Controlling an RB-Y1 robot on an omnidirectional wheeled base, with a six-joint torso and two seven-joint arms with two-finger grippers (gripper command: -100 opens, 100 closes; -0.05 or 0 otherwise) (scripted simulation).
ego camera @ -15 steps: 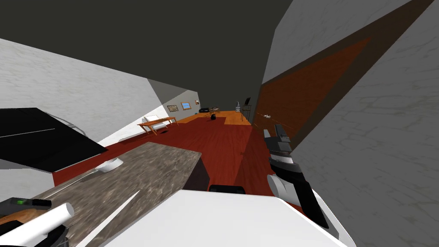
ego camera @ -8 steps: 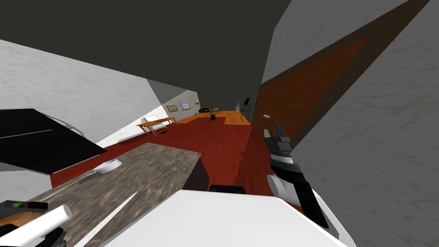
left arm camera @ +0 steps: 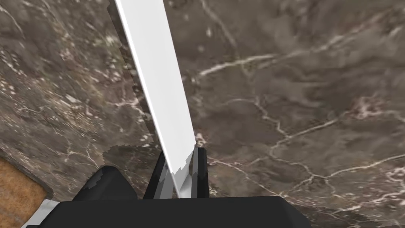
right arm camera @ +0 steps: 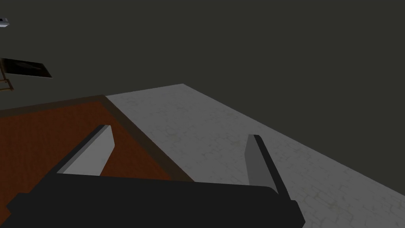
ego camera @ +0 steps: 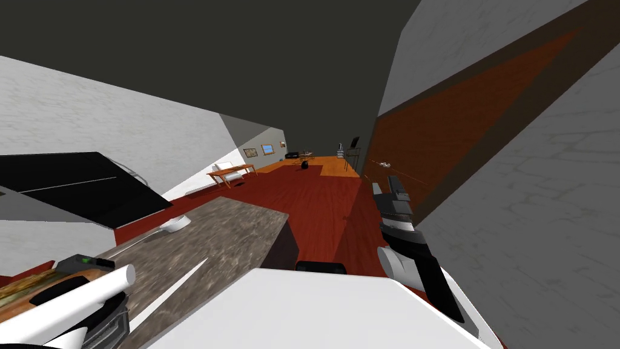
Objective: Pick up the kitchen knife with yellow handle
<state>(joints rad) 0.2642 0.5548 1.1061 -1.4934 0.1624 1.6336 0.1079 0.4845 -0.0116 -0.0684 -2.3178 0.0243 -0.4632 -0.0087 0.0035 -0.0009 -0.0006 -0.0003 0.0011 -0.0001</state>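
Observation:
A long white knife blade [left arm camera: 158, 87] lies over the brown marbled counter [left arm camera: 300, 99]. My left gripper [left arm camera: 180, 158] is shut on the blade's near end, with its thin fingers [left arm camera: 199, 170] pressing both sides. The handle is hidden under the gripper's dark body. In the head view the same blade [ego camera: 172, 291] stretches across the counter [ego camera: 236, 242], in front of my white left forearm [ego camera: 66, 303] at the lower left. My right gripper [ego camera: 393, 188] is held up beside the brown door [ego camera: 460, 127], and its fingers [right arm camera: 253, 158] stand wide apart with nothing between them.
A white bowl-like thing [ego camera: 174, 225] sits at the counter's far left, next to a black panel [ego camera: 72, 188]. A wooden board [ego camera: 30, 291] and a dark device with a green light [ego camera: 85, 263] lie by my left arm. The counter ends at a corner [ego camera: 284, 221] above red floor.
The whole head view has shifted, so my head or torso has moved. My left forearm now shows higher and further in. The left gripper has closed on the blade.

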